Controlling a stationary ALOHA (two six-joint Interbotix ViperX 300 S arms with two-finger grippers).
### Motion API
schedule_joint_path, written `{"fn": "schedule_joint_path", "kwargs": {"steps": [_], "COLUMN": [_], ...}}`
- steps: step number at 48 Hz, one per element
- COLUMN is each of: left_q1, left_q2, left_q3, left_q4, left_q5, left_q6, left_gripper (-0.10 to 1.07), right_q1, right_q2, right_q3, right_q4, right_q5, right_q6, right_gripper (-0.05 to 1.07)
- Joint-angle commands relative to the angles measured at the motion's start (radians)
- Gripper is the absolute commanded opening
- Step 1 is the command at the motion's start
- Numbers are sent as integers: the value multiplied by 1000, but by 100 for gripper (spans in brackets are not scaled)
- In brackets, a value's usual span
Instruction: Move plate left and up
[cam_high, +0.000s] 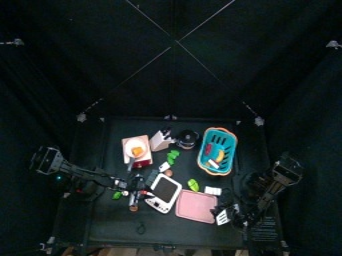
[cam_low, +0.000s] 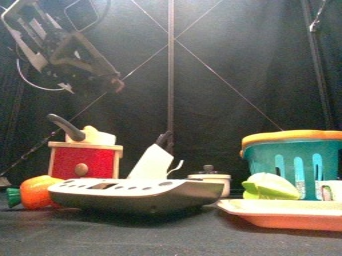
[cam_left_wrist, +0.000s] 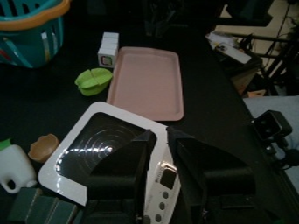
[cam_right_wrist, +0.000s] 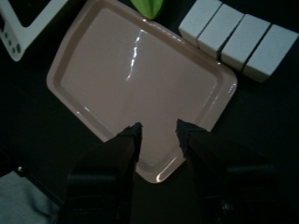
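Observation:
The plate (cam_high: 197, 205) is a pink rectangular tray lying at the table's front, right of the middle. It shows at the lower right of the front view (cam_low: 281, 213), and in the left wrist view (cam_left_wrist: 149, 79). In the right wrist view the plate (cam_right_wrist: 140, 79) fills the middle, and one of its corners lies between the jaws. My right gripper (cam_right_wrist: 158, 156) is open at that corner, at the plate's right front (cam_high: 226, 213). My left gripper (cam_left_wrist: 170, 179) is open and hangs above a toy cooktop (cam_left_wrist: 105, 149), left of the plate (cam_high: 135, 188).
The white cooktop (cam_high: 162, 192) lies just left of the plate. A teal basket (cam_high: 217, 148) with a yellow rim stands behind it. A red box (cam_high: 136, 150), an orange (cam_low: 38, 190) and a green piece (cam_left_wrist: 91, 79) are nearby. White blocks (cam_right_wrist: 239, 35) lie beside the plate.

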Motion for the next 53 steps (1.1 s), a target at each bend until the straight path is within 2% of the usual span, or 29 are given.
{"fn": "schedule_joint_path", "kwargs": {"steps": [1, 9, 13, 22, 28, 33, 42, 53], "left_q1": [-2, -3, -34, -95, -97, -89, -89, -89], "left_q2": [44, 80, 66, 6, 6, 6, 2, -6], "left_q3": [-46, -72, -63, -61, -63, -55, -49, -46], "left_q4": [-2, -2, -2, -38, -100, -123, -89, -71], "left_q5": [-23, -17, 3, 167, 255, 287, 285, 285], "left_q6": [5, 3, 3, -2, 3, 5, 8, 5], "left_gripper": [66, 67, 67, 67, 67, 67, 67, 66], "right_q1": [-11, -34, -58, -138, -206, -261, -314, -334], "right_q2": [-9, -9, -9, 17, 40, 44, 52, 60], "right_q3": [-2, -12, -17, -23, -23, -23, -9, 3], "right_q4": [-11, -106, -141, -218, -333, -396, -419, -408], "right_q5": [11, 2, -8, -32, -64, -95, -112, -140], "right_q6": [-3, -9, -11, -12, -12, -14, -14, -17], "right_gripper": [77, 77, 77, 77, 77, 77, 77, 77]}}
